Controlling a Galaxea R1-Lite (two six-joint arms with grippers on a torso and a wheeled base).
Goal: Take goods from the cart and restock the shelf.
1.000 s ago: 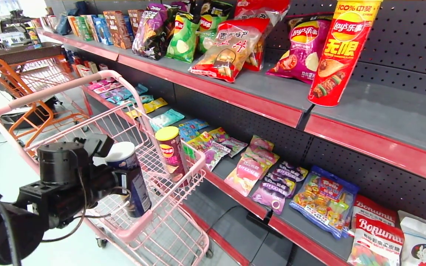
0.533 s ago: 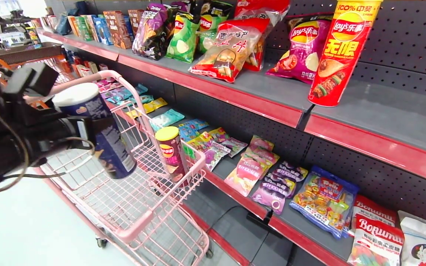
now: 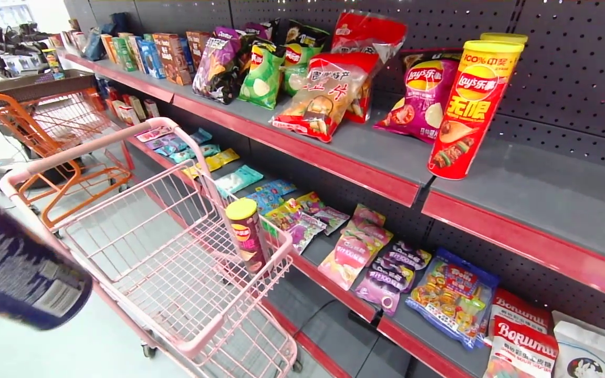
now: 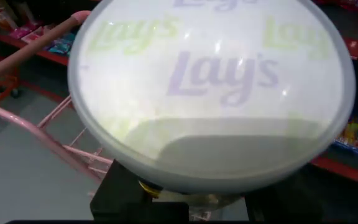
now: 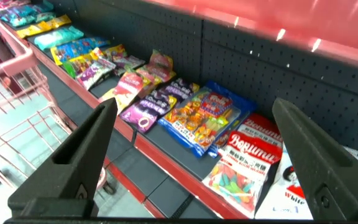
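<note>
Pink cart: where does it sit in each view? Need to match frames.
Head view: pink cart at centre-left, alongside the shelving.
Left wrist view: its pink rails run behind the chip can lid.
Right wrist view: its rim and wire side stand beside the lower shelf.
Shared landmark: the lower shelf's red edge.

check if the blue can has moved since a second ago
Yes. The blue can was over the pink cart's basket; now it is left of the cart, nearer the camera.
</note>
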